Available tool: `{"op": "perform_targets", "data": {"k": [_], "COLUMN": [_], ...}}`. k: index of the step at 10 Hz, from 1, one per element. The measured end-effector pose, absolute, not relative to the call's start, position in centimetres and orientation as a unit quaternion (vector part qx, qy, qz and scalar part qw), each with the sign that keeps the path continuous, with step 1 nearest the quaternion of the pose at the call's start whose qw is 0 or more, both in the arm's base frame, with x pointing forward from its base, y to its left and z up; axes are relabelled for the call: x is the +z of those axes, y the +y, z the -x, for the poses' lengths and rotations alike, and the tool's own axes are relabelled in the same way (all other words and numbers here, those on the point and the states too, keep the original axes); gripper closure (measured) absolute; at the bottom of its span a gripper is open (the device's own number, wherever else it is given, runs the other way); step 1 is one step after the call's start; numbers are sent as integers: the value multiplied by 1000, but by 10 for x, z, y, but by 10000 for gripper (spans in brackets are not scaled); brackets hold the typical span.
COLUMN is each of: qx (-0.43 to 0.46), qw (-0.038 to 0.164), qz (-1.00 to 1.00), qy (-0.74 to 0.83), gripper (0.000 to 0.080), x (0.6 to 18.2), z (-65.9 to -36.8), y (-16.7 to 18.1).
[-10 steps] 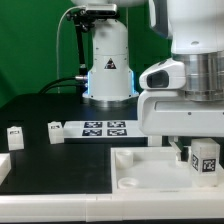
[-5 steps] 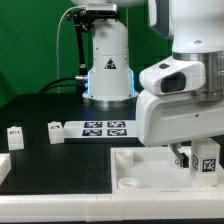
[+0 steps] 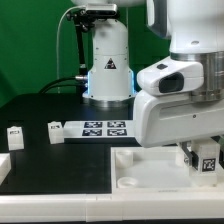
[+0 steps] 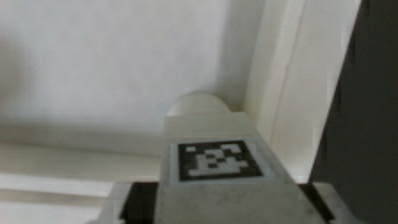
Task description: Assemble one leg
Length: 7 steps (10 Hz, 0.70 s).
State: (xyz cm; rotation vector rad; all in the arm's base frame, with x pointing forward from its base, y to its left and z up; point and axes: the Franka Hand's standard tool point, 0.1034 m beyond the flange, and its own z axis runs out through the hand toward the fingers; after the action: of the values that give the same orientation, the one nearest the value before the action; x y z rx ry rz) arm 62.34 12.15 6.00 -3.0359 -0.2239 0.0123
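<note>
Wrist view shows the leg [image 4: 215,150] clamped between the tool's [image 4: 217,200] 2 fingers, its tagged face toward the camera and its tip in the white panel's corner socket, beside the panel's raised rim. Held upright like that, it already stands in the corner socket. That socket is hidden under the leg, so how deep the tip sits cannot be told.

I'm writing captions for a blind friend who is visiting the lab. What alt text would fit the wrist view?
A small white leg with a black-and-white square tag on its face is held in the gripper, its tip set in a socket of a large white panel. A raised rim of the panel runs beside the tip, with dark table beyond it.
</note>
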Motion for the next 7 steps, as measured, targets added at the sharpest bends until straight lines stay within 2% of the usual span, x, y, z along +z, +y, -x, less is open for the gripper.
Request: {"op": "perform_targets", "data": {"k": [2, 4, 7], "qx": [3, 0, 10], "qw": [49, 56, 54], "qz": [997, 993, 952], "qy": [-67, 107, 301], "gripper": [508, 508, 508], "x": [60, 60, 60], "z": [-624, -622, -622], "y": [121, 121, 120]}}
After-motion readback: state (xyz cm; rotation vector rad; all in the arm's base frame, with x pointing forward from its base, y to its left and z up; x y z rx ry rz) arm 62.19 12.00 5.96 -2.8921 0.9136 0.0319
